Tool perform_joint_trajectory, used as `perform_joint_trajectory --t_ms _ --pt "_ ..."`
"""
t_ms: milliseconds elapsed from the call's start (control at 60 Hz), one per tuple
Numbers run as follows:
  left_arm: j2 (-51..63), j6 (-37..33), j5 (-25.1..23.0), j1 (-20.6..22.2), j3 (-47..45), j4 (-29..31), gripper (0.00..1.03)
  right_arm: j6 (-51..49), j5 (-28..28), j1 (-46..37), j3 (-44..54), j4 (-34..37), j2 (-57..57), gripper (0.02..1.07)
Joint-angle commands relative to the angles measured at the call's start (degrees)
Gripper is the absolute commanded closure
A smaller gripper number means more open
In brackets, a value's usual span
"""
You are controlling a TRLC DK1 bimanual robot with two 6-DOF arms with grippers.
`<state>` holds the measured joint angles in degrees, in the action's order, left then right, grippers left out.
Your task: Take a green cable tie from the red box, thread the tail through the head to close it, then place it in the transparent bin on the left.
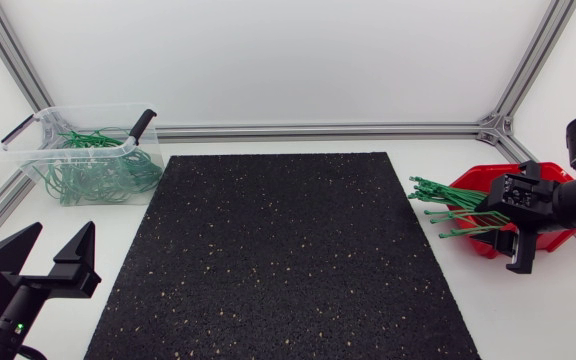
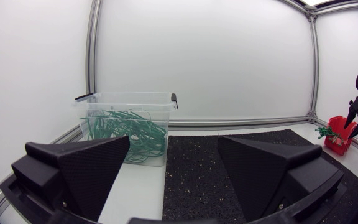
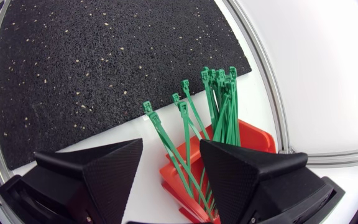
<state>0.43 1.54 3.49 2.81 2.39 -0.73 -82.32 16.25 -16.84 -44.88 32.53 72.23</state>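
Observation:
The red box stands at the table's right edge, with a bundle of straight green cable ties fanning out of it toward the mat. My right gripper hangs over the box. In the right wrist view its fingers stand apart, so this gripper is open, with several ties running up between and past them out of the red box. The transparent bin at the back left holds a tangle of looped green ties. My left gripper rests open and empty at the front left.
A black speckled mat covers the middle of the table. The bin has black handles on its ends and stands ahead of the left gripper. Aluminium frame rails run along the back and side edges.

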Motion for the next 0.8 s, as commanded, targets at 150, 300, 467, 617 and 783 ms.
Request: perform_joint_trajectory --t_ms 150,300,467,617,783 --pt "0.45 0.57 0.47 0.18 -2.22 1.44 0.05 -4.42 0.1 -1.62 3.84 -2.74 -0.95 0.35" --pt "0.45 0.57 0.47 0.27 -2.22 1.44 0.05 -4.95 0.1 -1.18 7.79 -8.36 -0.51 0.58" --pt "0.63 0.57 0.47 0.27 -2.22 1.44 0.05 -4.86 -0.17 -0.65 10.69 -14.16 -0.68 0.66" --pt "0.72 0.57 0.47 0.44 -2.22 1.44 0.05 -4.69 -0.25 -0.65 11.22 -15.75 -0.77 0.72" --pt "0.72 0.57 0.47 0.62 -2.22 1.44 0.05 -5.04 -0.34 -0.65 11.13 -16.19 -0.6 0.87"
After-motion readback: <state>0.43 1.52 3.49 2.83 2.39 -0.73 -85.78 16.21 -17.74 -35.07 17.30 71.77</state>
